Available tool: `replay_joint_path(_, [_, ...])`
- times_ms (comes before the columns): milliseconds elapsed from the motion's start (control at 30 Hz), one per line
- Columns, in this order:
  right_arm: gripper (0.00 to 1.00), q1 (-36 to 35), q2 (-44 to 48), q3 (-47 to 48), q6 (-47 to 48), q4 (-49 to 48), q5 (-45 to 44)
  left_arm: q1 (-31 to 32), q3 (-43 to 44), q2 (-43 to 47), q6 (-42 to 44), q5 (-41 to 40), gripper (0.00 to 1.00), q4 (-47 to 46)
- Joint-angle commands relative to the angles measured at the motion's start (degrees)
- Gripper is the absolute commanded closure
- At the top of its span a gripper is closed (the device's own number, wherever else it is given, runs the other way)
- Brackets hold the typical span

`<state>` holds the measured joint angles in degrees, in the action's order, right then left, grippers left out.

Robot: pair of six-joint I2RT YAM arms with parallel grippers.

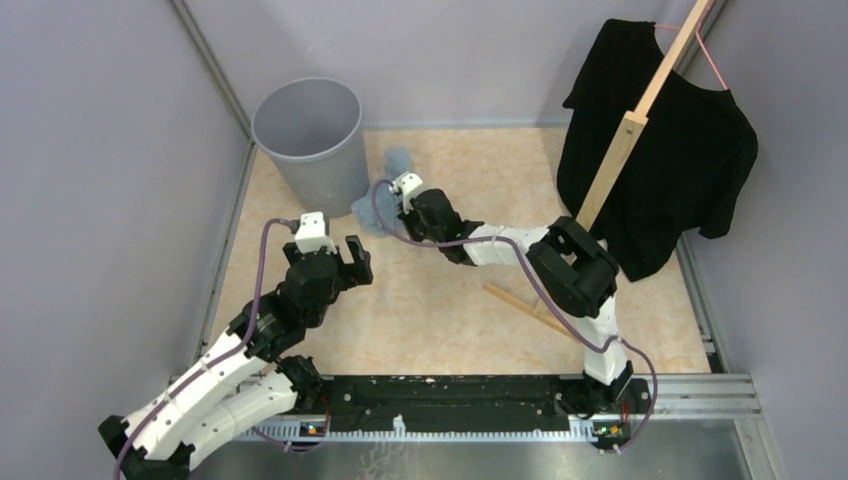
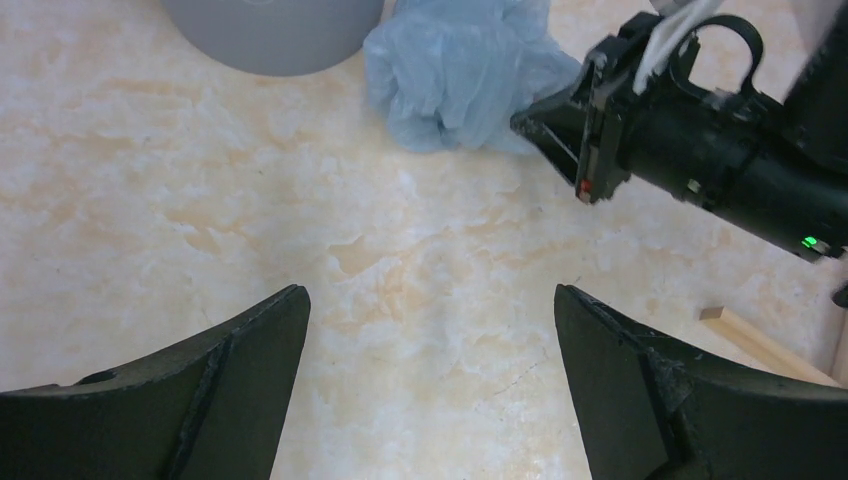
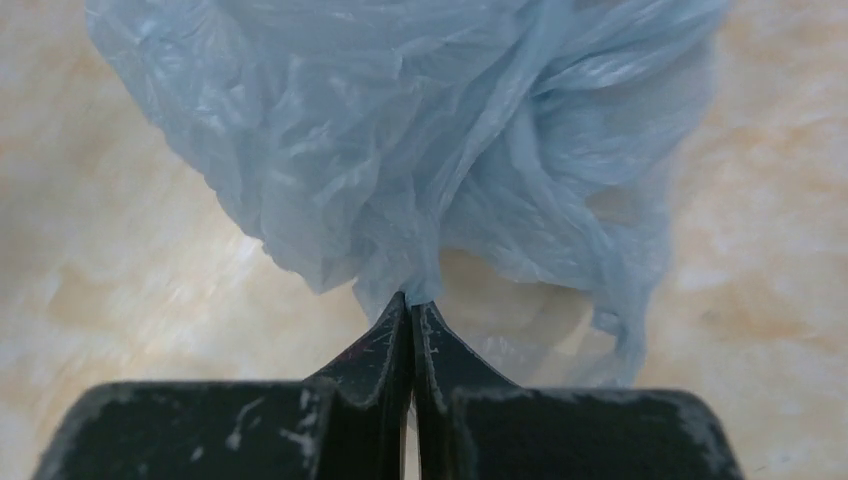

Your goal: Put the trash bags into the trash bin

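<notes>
R tool (image 3: pixel 412 302) clamped on crinkly pale-blue trash bags (image 3: pixel 400 130) beside smooth grey trash bin (image 1: pixel 320 175); L tool (image 2: pixel 430 295) gaping, empty

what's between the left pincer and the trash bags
Only bare tabletop, in the left wrist view; the left pincer stands open short of the trash bags.

Beige marbled table (image 1: pixel 450 320): grey trash bin (image 1: pixel 310 145) far-L corner, crumpled trash bags (image 1: pixel 392 162) just beside it, wood stick (image 1: pixel 522 305) R of centre.

Left arm (image 1: pixel 215 380) and right arm (image 1: pixel 575 270): black joints, white links.
Purple cable (image 1: pixel 262 262) trails along each; a green light (image 2: pixel 808 242) glows on the right's black wrist.
</notes>
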<state>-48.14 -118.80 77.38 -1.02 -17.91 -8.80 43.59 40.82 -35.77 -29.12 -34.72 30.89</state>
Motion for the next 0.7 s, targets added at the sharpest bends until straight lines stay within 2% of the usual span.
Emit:
replay_joint_path(0, [1.00,-1.87,9.70,-7.19,0.33,-5.17,16.12,-0.24,-0.58,-4.03,-4.95,1.85,0.02,-0.75])
replay_joint_path(100, [1.00,-3.00,14.65,-15.27,-1.07,-12.46,22.06,-1.43,-0.83,-6.34,-7.75,5.00,0.02,-2.76])
replay_joint_path(167, [1.00,-4.50,17.42,-18.84,-1.17,-14.95,21.38,-3.65,-0.05,-8.44,-9.94,6.76,0.02,-1.48])
replay_joint_path(267, [0.94,-6.41,19.81,-22.71,0.38,-18.31,18.73,-9.89,2.86,-12.21,-8.62,12.68,0.02,-0.29])
replay_joint_path(333, [0.94,-6.53,19.77,-22.43,0.48,-17.74,18.35,-14.64,4.71,-13.70,-7.35,18.09,0.02,-0.86])
replay_joint_path(433, [0.96,-6.53,19.21,-21.30,0.38,-16.42,19.34,-17.98,5.42,-14.90,-6.42,25.68,0.02,-2.92])
replay_joint_path(667, [0.95,-6.53,20.07,-23.14,0.30,-19.47,23.94,-20.96,3.77,-20.31,-6.36,28.52,0.02,-6.16])
